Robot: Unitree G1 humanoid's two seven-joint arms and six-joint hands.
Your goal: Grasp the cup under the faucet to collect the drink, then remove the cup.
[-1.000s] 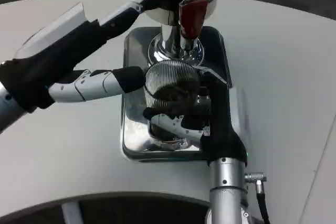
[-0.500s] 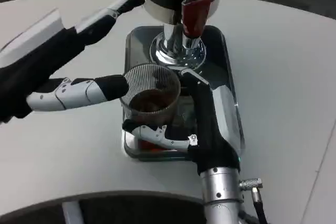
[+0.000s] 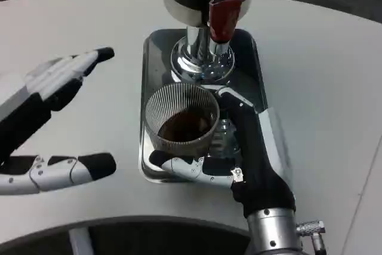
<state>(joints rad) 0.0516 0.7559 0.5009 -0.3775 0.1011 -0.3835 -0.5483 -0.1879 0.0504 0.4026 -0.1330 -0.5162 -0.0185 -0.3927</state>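
Nearest, the right hand (image 3: 239, 159) wraps its fingers around the ribbed cup (image 3: 182, 117), holding dark drink over the metal tray (image 3: 256, 70). The left hand (image 3: 54, 117) hovers beside it, fingers spread, holding nothing. Collecting looks finished; next, carry the cup clear. Beyond, the red-handled faucet (image 3: 222, 17) is cut off above.

L hand (image 3: 45, 117) spread, R hand (image 3: 233, 153) clasping.
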